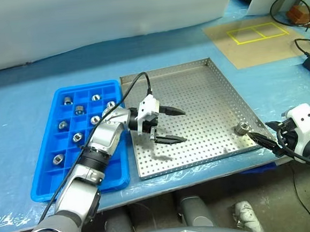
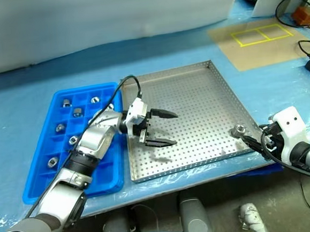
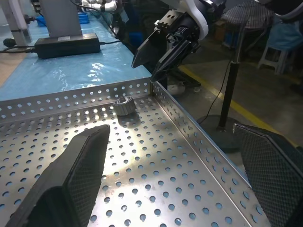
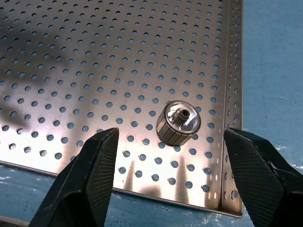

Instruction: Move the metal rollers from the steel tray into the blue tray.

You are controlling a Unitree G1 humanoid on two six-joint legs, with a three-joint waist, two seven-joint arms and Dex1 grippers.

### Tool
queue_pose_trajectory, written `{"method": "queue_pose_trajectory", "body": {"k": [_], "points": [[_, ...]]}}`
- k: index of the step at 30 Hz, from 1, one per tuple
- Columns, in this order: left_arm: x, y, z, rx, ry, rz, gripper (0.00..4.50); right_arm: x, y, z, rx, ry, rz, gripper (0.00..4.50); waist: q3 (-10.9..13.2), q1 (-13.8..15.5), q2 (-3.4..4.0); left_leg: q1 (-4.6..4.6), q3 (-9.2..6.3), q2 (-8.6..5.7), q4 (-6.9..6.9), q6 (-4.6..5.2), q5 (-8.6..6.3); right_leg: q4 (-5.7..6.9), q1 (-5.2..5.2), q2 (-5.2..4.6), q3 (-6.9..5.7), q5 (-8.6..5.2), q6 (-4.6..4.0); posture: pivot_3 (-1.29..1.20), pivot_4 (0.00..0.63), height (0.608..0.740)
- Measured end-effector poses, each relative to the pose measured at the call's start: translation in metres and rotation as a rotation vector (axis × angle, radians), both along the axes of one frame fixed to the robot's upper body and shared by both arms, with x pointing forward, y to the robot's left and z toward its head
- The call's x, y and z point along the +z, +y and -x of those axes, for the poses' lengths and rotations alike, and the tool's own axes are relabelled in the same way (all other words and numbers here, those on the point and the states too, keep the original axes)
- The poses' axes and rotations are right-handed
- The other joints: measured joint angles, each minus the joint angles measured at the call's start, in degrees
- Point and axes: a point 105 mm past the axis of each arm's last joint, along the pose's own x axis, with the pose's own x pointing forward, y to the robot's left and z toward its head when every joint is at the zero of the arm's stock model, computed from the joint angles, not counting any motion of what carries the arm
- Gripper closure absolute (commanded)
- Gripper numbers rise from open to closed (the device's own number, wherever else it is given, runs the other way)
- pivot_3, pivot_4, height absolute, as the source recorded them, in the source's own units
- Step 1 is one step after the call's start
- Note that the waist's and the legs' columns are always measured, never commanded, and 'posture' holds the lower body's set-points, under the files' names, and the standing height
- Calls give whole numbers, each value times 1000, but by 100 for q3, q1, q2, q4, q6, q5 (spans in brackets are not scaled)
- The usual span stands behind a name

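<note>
Clearly, one roller (image 4: 178, 123) was left in the steel tray (image 1: 195, 86), lying near the corner closest to the right gripper (image 1: 266, 140), just inside the low rim. That gripper sat off the tray's edge with its fingers spread well apart and holding nothing, aimed toward the roller. The left gripper (image 1: 168, 125) hovered over the middle of the tray, its fingers wide too and empty, pointing across toward the same corner.

To do this pick well, the right gripper should probably come down so that its fingers straddle the roller on its round side. The rim stands close beside the piece, so the outer finger would need to slip into the narrow gap without catching the wall. A firm, centred close matters, since a short ribbed cylinder could roll or squirt out on the perforated floor.

By count: one roller in the steel tray and eight visible in separate compartments of the blue tray (image 1: 46, 173), though the left arm hid part of that tray, so more might lie under it. One steel tray, one blue tray, two grippers.
</note>
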Motion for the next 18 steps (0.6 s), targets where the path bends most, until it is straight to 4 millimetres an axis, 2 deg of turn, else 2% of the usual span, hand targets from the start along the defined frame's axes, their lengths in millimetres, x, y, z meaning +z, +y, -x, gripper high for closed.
{"method": "queue_pose_trajectory", "body": {"k": [4, 10, 13, 18], "points": [[-1, 2, 6, 17, 10, -3, 80, 5, -7, -16, 5, -7, 20, 881, 0, -8, 0, 5, 0, -3, 4, 0, 0, 1, 4, -1, 0, -1, 1, -570, 150, 740], [-4, 7, 14, 48, 29, -5, 80, 3, 1, -35, 99, 17, 33, 881, -2, 5, 3, 9, -3, -3, 4, 0, 0, 2, 12, -2, 0, 0, 0, -539, 150, 740], [-3, 7, 15, 61, 38, 0, 80, -1, 3, -41, 142, 44, 49, 881, -2, 13, 3, 7, -3, -1, 2, 1, -1, 1, 12, -3, 1, 8, -14, -523, 150, 740], [1, 7, 16, 74, 27, 4, 80, -21, 1, -48, 177, 103, 61, 881, -2, 19, 3, 5, -4, 1, 1, 3, -2, 1, 12, -3, 0, 20, -35, -507, 150, 740]]}}
